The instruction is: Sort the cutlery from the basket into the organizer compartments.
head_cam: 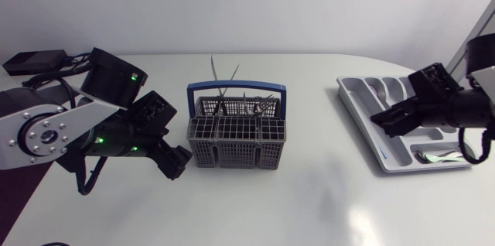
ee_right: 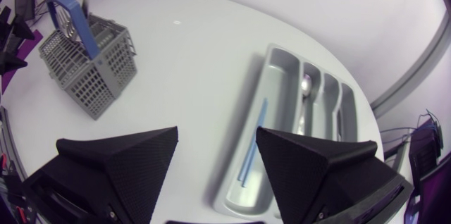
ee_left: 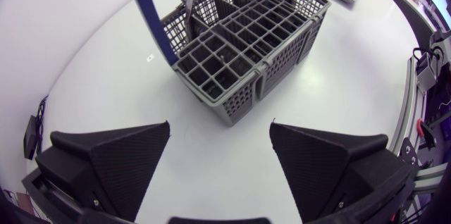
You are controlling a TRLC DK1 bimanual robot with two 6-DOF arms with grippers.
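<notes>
The grey cutlery basket (head_cam: 236, 134) with a blue handle (head_cam: 236, 87) stands mid-table, several pieces of cutlery (head_cam: 220, 83) upright in its back cells. My left gripper (head_cam: 179, 161) sits just left of the basket's front corner, open and empty. In the left wrist view the basket (ee_left: 239, 48) lies ahead of the open left gripper (ee_left: 220, 146). The grey organizer (head_cam: 349, 91) lies at the right. My right gripper (head_cam: 383, 120) hovers over its left side, open, nothing between the fingers. Under the right gripper (ee_right: 217, 157) the organizer (ee_right: 278, 90) holds a spoon (ee_right: 304, 90) and a thin blue piece (ee_right: 252, 143).
A black box (head_cam: 35, 62) with cables lies at the table's back left, behind my left arm. Bare white tabletop stretches between the basket and the organizer and along the front edge.
</notes>
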